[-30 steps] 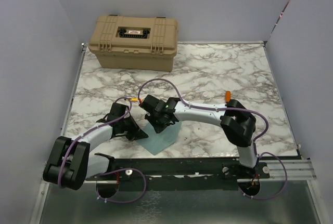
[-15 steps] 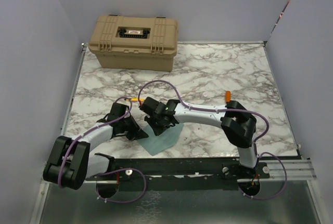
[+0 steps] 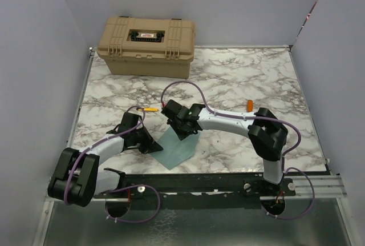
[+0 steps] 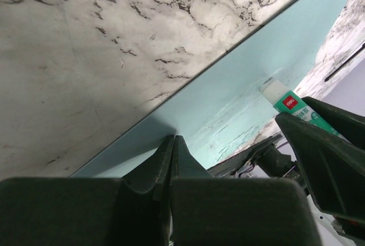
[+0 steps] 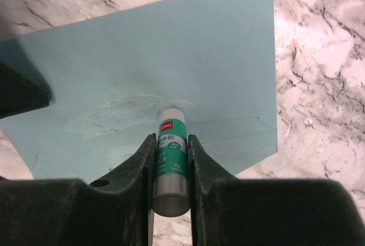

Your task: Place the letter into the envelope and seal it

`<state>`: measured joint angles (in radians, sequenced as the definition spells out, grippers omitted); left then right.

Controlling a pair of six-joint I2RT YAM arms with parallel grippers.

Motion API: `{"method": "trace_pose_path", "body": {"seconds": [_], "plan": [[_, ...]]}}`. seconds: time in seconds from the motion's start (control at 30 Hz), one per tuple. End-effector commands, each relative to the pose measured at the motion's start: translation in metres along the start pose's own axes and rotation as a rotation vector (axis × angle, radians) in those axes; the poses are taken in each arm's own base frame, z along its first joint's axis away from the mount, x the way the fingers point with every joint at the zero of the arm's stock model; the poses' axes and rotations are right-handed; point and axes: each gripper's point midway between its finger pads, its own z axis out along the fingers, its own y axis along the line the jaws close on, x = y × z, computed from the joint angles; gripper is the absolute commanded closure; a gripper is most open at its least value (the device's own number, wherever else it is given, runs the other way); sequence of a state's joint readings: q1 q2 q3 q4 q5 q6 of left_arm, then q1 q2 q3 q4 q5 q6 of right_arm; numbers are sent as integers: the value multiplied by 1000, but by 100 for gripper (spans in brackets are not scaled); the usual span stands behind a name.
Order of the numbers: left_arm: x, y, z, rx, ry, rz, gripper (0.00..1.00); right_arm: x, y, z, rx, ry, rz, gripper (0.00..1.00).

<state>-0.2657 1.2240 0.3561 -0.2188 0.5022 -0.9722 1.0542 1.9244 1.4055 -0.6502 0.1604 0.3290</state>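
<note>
The teal envelope (image 3: 178, 152) lies flat on the marble table near its front edge, with a dull glue smear on it (image 5: 137, 106). My left gripper (image 3: 155, 147) is shut, and its tips (image 4: 173, 141) rest on the envelope's left part (image 4: 239, 92). My right gripper (image 3: 182, 130) is shut on a green and white glue stick (image 5: 171, 157). The stick's white tip points down at the envelope (image 5: 171, 46) beside the smear, and I cannot tell whether it touches. The glue stick (image 4: 291, 107) also shows in the left wrist view. The letter is hidden.
A tan plastic case (image 3: 147, 46) stands at the back left of the table. A small orange item (image 3: 249, 104) lies right of centre. White walls close in the left, back and right sides. A metal rail (image 3: 308, 186) runs along the front edge.
My right gripper has moved a little back and to the right over the envelope with the glue stick in it. The left gripper and the envelope have stayed put.
</note>
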Motion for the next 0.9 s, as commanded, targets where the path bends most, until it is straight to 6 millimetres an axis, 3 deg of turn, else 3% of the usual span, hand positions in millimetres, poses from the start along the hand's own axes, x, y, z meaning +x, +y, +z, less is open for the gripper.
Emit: {"method": "trace_pose_path", "body": {"seconds": [0.0, 0.1, 0.2, 0.37, 0.6, 0.87], "plan": [[-9, 23, 6, -101, -53, -8, 100, -28, 20, -8, -80, -67, -55, 100], [-10, 22, 6, -101, -52, -10, 100, -29, 37, -11, -136, -71, -86, 99], [-10, 21, 7, -100, -50, -8, 100, -16, 50, -5, -168, -31, -102, 100], [-11, 23, 7, -101, -55, -15, 100, -2, 59, -2, -186, -2, -86, 100], [-11, 25, 9, -110, -54, -22, 100, 5, 29, 15, -25, 6, -62, 100], [-12, 21, 8, -98, -55, -19, 100, -13, -5, 25, 74, -60, 48, 100]]}}
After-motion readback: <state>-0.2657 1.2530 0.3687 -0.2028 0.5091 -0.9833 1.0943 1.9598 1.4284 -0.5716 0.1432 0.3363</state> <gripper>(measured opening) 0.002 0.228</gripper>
